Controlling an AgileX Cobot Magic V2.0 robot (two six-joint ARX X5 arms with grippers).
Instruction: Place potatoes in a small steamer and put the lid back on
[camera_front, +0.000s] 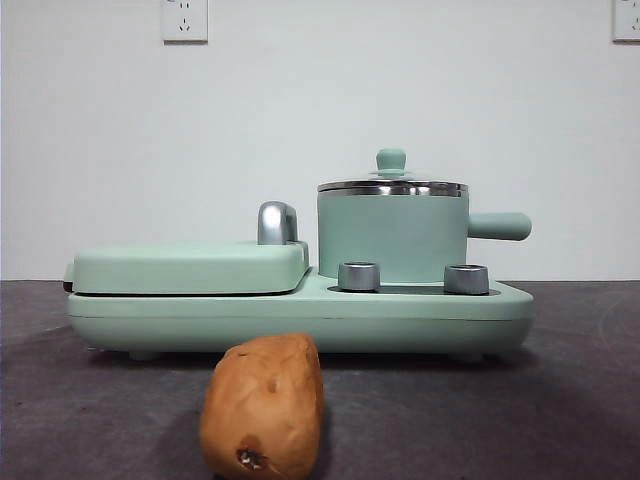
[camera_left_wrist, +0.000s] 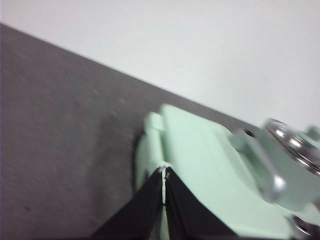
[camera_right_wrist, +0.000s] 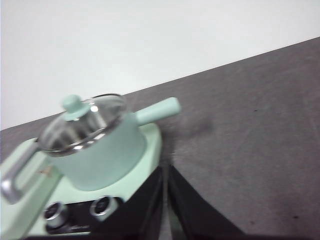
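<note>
**Mia:** Potato (camera_front: 263, 405) first! It lies on the dark surface (camera_front: 560, 400), just in front of the big green cooker (camera_front: 300, 318). Nothing is touching it.

**Ben:** The small steamer (camera_front: 392, 238) sits on the cooker, and its lid (camera_front: 392, 185) is on top.

**Mia:** So I think no step has begun. The lid must come off by its knob (camera_right_wrist: 73, 105) first.

**Ben:** Both arms wait up high. The left fingers (camera_left_wrist: 163, 176) are pressed together, holding nothing. The right fingers (camera_right_wrist: 165, 172) are together too, and empty.

**Mia:** The wrist pictures are blurry. Neither shows the potato, and I cannot see inside the steamer.
</note>
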